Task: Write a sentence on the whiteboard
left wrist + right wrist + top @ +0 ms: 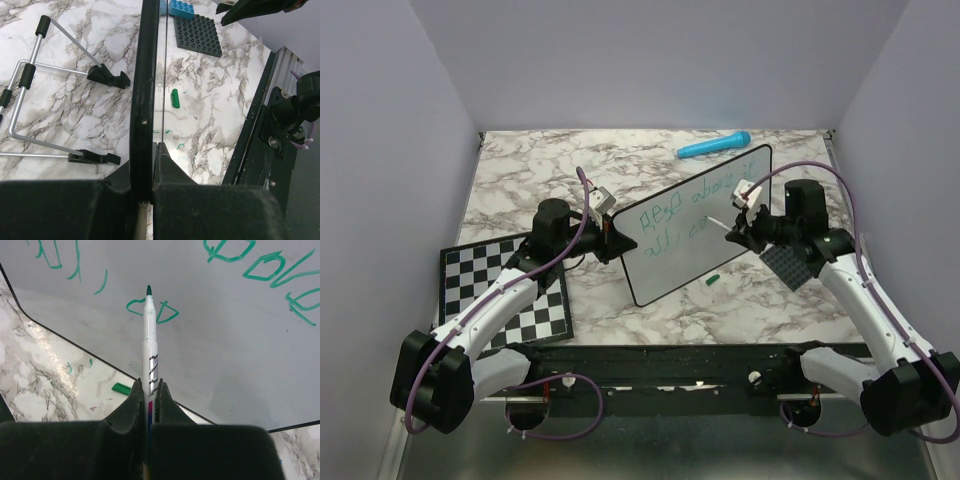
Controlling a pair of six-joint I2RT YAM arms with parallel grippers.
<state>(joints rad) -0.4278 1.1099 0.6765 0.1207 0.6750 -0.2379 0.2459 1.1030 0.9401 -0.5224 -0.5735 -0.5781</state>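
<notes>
Top external: the whiteboard (700, 225) sits mid-tabletop (620, 170), skewed, its left end nearer the arms. The sentence (692, 212) runs in two green lines across its face. The left gripper (613, 237) is closed on the board's left edge. The right gripper (735, 233) is at the board's right part, clamped on a marker (723, 224) that points at the face. A checkerboard (505, 290) lies under the left arm. A blue pen-shaped object (713, 146) lies at the far side. A small green cap (713, 280) lies just in front of the board, and a dark studded plate (790, 265) lies under the right arm.

Left wrist: the board shows edge-on, its black rim pinched between the closed fingers. A wire stand (50, 100) lies flat on the marble to one side. On the other side are the green cap, the studded plate and a blue brick (182, 8) beside it.

Right wrist: the fingers are shut tight on the marker's barrel. Its green tip is at a small loop of writing low on the board; contact cannot be told. More green letters run along the top. The cap lies on the marble beneath the board's rim.
</notes>
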